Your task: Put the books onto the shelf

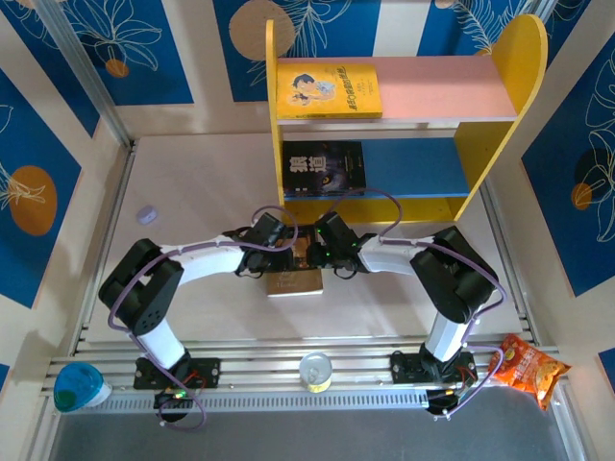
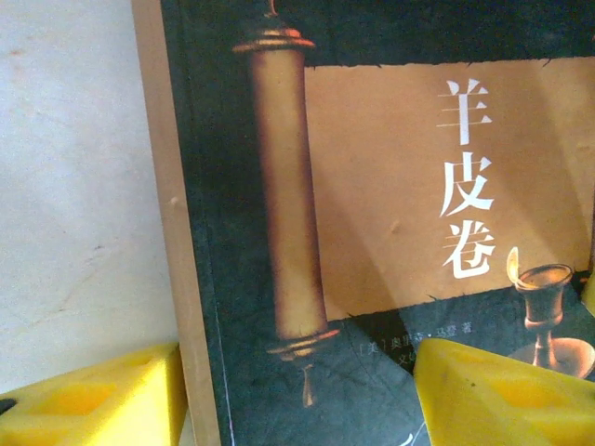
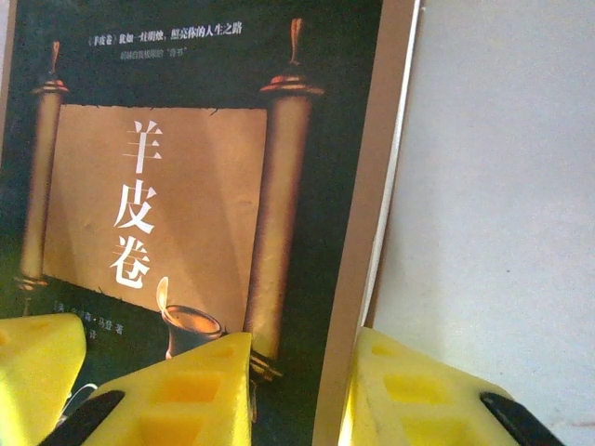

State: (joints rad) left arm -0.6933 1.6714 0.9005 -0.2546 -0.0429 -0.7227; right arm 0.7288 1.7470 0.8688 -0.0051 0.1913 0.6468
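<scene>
A tan scroll-picture paperback [image 1: 295,281] lies flat on the pale surface [image 2: 74,186], before the yellow-sided wooden shelf [image 1: 500,91]. The left claw [image 2: 297,400] straddles one edge, released. The right claw [image 3: 302,400] straddles the opposite edge; whether it grips cannot be told. Step: pickup. The next move likely needs a firm pinch, then a lift.

A dark paperback book with a tan scroll picture [image 2: 372,186] is seen on the pale counter [image 2: 65,186], with white Chinese title characters [image 2: 465,177] printed on it. Its tan spine edge [image 2: 177,232] is straddled by the left claw [image 2: 297,400], whose yellow foam fingers [image 2: 93,404] are held apart.
</scene>
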